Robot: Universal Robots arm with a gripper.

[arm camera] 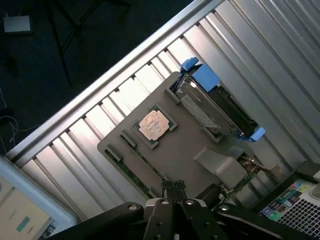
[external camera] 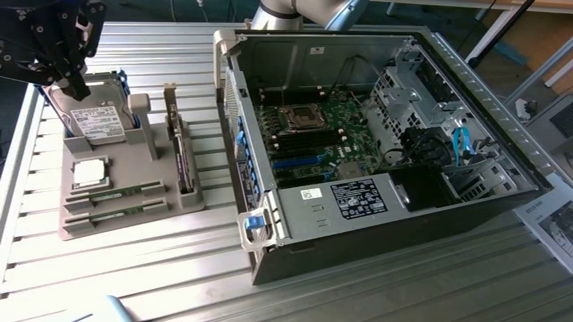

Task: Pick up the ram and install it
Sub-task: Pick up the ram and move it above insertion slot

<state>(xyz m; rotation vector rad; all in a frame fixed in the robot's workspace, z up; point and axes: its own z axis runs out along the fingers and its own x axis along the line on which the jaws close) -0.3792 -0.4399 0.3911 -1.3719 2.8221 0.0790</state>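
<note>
Fingertips (arm camera: pixel 167 190) of your black metal gripper (arm camera: pixel 173 186) are the nearest thing in the wrist view. They are pressed tight together and nothing is between them. The exterior view does not let you see that. There the gripper (external camera: pixel 77 86) hangs up high over the far end of the grey plastic holder (external camera: pixel 134 171).

Next, look at the near end of that holder in the exterior view. The ram (external camera: pixel 115 195), a long thin green circuit-board stick, stands on its edge in a slot. Its long side runs across the holder, from the exterior view's left to the exterior view's right, and climbs a little toward the right. A second green stick (external camera: pixel 117 213) sits in the slot just beside it and points the same way. Both are well apart from the gripper.

Behind them lies the square silver processor chip (external camera: pixel 90 172), flat in its own pocket. Farther back stands the big silver hard drive with a white label (external camera: pixel 94 119), with blue clips on it.

The holder rests on the ribbed metal table (external camera: pixel 179 268). On the exterior view's right you see the open black and grey computer case (external camera: pixel 304 215) with a green board inside. The wrist view shows you just a corner of that case.
</note>
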